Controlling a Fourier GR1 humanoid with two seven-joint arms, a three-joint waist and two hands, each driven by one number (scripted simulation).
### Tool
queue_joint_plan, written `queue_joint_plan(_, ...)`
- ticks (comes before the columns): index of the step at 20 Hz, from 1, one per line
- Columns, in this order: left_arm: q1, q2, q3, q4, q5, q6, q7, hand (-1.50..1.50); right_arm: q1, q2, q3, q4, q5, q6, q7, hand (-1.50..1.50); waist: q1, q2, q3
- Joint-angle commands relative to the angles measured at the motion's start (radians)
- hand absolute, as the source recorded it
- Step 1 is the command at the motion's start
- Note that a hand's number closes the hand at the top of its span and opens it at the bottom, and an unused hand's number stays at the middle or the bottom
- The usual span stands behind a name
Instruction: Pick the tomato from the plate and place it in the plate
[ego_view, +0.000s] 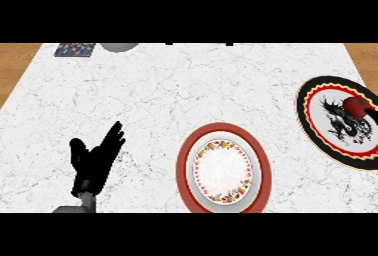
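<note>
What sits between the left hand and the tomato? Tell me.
In the head view, the red-rimmed plate lies between the left hand and the tomato, which rests on the black-rimmed plate.

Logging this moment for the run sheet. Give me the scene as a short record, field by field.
tomato: red, lying on the black-rimmed plate at the counter's right edge; tomato untouched
target plate: red-rimmed plate, centre, nothing on it
left hand: left hand open, fingers up, resting at lower left, holding nothing
right hand: not in view
counter: white marble counter
task state: pick not yet begun
</note>
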Motion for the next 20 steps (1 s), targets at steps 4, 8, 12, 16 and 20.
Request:
queue_joint_plan(4,0.0,-0.002,0.011,0.006,-0.004,0.005,0.004,0.0,0.106,-0.031,-0.052,0.041,-0.096,0.295,-0.101,-1.5,-0.023,-0.011,-0.004)
queue_joint_plan(8,0.028,0.023,0.026,-0.034,0.009,-0.016,0.029,0.0,0.199,-0.042,-0.004,-0.003,-0.085,0.402,-0.111,-1.5,-0.028,-0.015,-0.005)
queue_joint_plan(12,0.025,-0.019,0.0,0.018,-0.035,0.017,-0.021,0.0,0.32,-0.009,0.018,-0.098,-0.106,0.466,-0.121,-1.5,-0.039,-0.017,-0.007)
queue_joint_plan(16,0.023,0.024,0.055,0.002,0.013,-0.037,-0.012,0.0,0.404,0.018,0.058,-0.194,-0.098,0.436,-0.117,-1.5,-0.032,-0.016,-0.006)
queue_joint_plan(20,-0.034,0.013,0.054,0.019,0.001,-0.01,0.044,0.0,0.534,0.05,0.097,-0.407,-0.089,0.392,-0.017,-1.5,-0.043,-0.018,-0.008)
